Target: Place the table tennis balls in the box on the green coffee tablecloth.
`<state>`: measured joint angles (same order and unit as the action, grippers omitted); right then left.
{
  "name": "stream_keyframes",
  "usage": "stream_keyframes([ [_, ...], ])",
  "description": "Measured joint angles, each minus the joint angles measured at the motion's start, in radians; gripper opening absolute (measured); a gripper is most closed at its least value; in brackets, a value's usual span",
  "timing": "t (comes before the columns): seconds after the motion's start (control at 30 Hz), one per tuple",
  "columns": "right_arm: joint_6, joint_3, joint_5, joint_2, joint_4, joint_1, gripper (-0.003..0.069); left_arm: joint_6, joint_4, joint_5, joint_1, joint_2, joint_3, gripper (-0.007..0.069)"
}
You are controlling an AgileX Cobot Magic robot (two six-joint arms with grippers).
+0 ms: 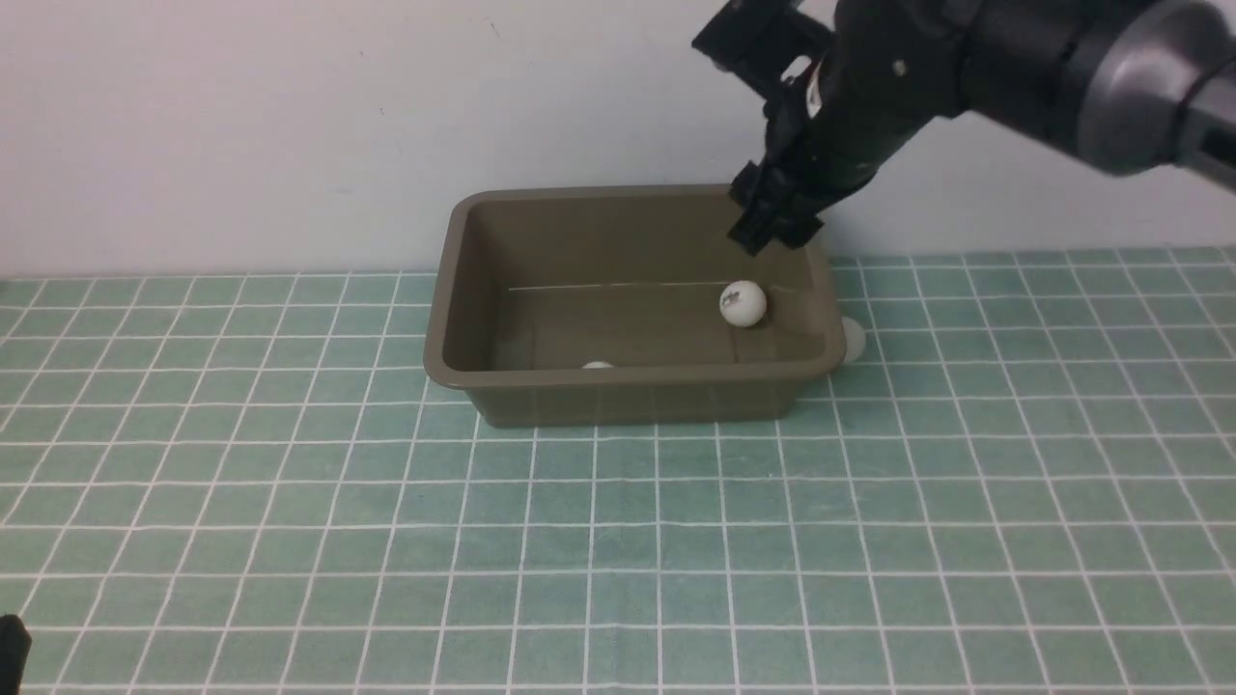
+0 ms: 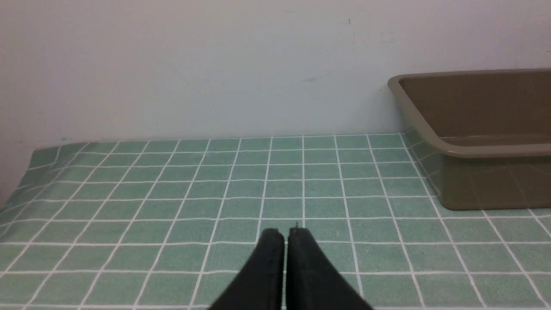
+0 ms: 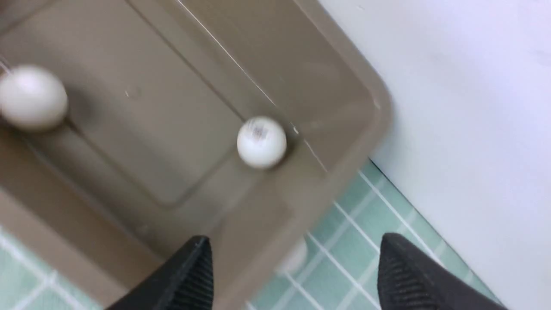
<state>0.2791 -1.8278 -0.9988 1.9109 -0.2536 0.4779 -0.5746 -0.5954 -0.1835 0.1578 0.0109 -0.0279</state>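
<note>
The olive-brown box [image 1: 628,396] stands on the green tablecloth [image 1: 618,541] near the wall. One white ball with a dark smudge [image 1: 743,303] lies inside at the right end. A second ball [image 1: 598,365] lies inside, mostly hidden by the front wall. A third ball [image 1: 854,340] rests on the cloth outside, against the box's right end. My right gripper [image 1: 772,217] hangs open and empty above the box's far right corner. The right wrist view shows the open gripper [image 3: 295,247], both inner balls [image 3: 261,142] [image 3: 32,97] and the blurred outer ball [image 3: 297,260]. My left gripper [image 2: 284,234] is shut and empty, well above the cloth left of the box [image 2: 486,181].
A white wall [image 1: 241,125] runs right behind the box. The cloth's left edge [image 2: 26,172] shows in the left wrist view. A dark part of the left arm [image 1: 12,652] sits at the bottom left corner of the front view.
</note>
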Motion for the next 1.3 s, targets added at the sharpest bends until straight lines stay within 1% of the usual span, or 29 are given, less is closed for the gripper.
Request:
stream_keyframes([
  [0.1, 0.073, 0.0, -0.037, -0.032, 0.057, -0.045, 0.0468, 0.0, 0.0, 0.0, 0.0, 0.0, 0.0, -0.0004],
  [0.3, 0.218, 0.0, -0.121, -0.071, 0.212, -0.151, 0.0455, 0.0, 0.0, 0.0, 0.0, 0.0, 0.0, -0.0004],
  [0.33, 0.258, 0.0, -0.138, -0.077, 0.254, -0.186, 0.0451, 0.0, 0.0, 0.0, 0.0, 0.0, 0.0, -0.0004],
  [0.37, 0.305, 0.0, -0.168, -0.081, 0.333, -0.229, 0.0444, 0.0, 0.0, 0.0, 0.0, 0.0, 0.0, -0.0004],
  [0.43, 0.381, 0.0, -0.194, -0.081, 0.441, -0.294, 0.0437, 0.0, 0.0, 0.0, 0.0, 0.0, 0.0, -0.0004],
  [0.47, 0.439, 0.004, -0.208, -0.081, 0.513, -0.335, 0.0433, 0.0, 0.0, 0.0, 0.0, 0.0, 0.0, -0.0004],
  [0.57, 0.576, 0.024, -0.227, -0.081, 0.656, -0.405, 0.043, 0.0, 0.0, 0.0, 0.0, 0.0, 0.0, -0.0004],
  [0.6, 0.6, 0.026, -0.228, -0.081, 0.668, -0.41, 0.043, 0.0, 0.0, 0.0, 0.0, 0.0, 0.0, -0.0004],
  [0.63, 0.661, 0.042, -0.232, -0.081, 0.732, -0.437, 0.043, 0.0, 0.0, 0.0, 0.0, 0.0, 0.0, -0.0004],
  [0.67, 0.719, 0.053, -0.234, -0.08, 0.769, -0.451, 0.0429, 0.0, 0.0, 0.0, 0.0, 0.0, 0.0, -0.0004],
  [0.7, 0.806, 0.074, -0.234, -0.075, 0.821, -0.47, 0.0429, 0.0, 0.0, 0.0, 0.0, 0.0, 0.0, -0.0004],
  [0.77, 0.901, 0.1, -0.231, -0.06, 0.851, -0.476, 0.0429, 0.0, 0.0, 0.0, 0.0, 0.0, 0.0, -0.0004],
  [0.8, 0.92, 0.102, -0.23, -0.056, 0.853, -0.476, 0.0429, 0.0, 0.0, 0.0, 0.0, 0.0, 0.0, -0.0004],
  [0.83, 0.991, 0.114, -0.223, -0.032, 0.86, -0.476, 0.0429, 0.0, 0.0, 0.0, 0.0, 0.0, 0.0, -0.0004],
  [1.03, 1.219, 0.121, -0.201, 0.102, 0.863, -0.476, 0.0429, 0.0, 0.0, 0.0, 0.0, 0.0, 0.0, -0.0004],
  [1.2, 1.387, 0.121, -0.164, 0.191, 0.863, -0.476, 0.0429, 0.0, 0.0, 0.0, 0.0, 0.0, 0.0, -0.0004],
  [1.3, 1.46, 0.121, -0.109, 0.212, 0.864, -0.476, 0.0429, 0.0, 0.0, 0.0, 0.0, 0.0, 0.0, -0.0004],
])
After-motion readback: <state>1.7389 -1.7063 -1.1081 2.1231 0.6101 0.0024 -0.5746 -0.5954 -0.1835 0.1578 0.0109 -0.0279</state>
